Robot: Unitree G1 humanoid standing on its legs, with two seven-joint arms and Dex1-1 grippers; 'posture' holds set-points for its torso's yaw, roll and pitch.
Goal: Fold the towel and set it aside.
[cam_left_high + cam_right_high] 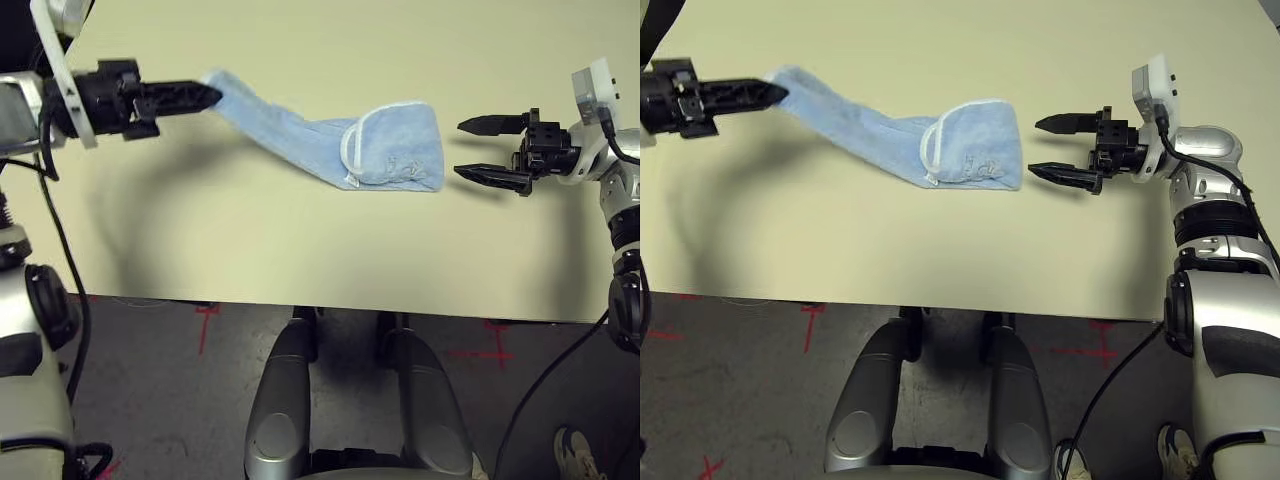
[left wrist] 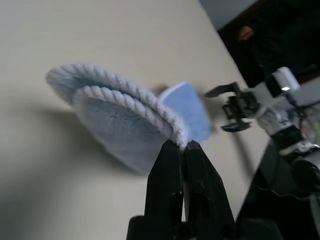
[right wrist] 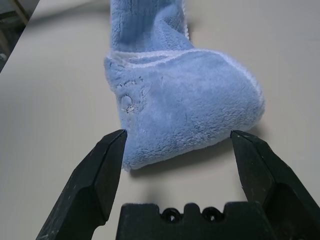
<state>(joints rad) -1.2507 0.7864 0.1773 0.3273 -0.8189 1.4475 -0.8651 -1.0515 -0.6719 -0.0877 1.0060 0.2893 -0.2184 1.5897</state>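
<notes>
Beige table [image 1: 300, 250] carries the towel [image 1: 390, 150] near its far edge, long axis running left to right, its right end doubled over flat. The left gripper [image 1: 205, 95] pinches the raised left corner with jaws closed. The right gripper [image 1: 485, 150], jaws open, faces the folded end, just beside it.

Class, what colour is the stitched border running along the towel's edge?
Whitish, against the light blue towel; the border shows best in the left wrist view.
</notes>
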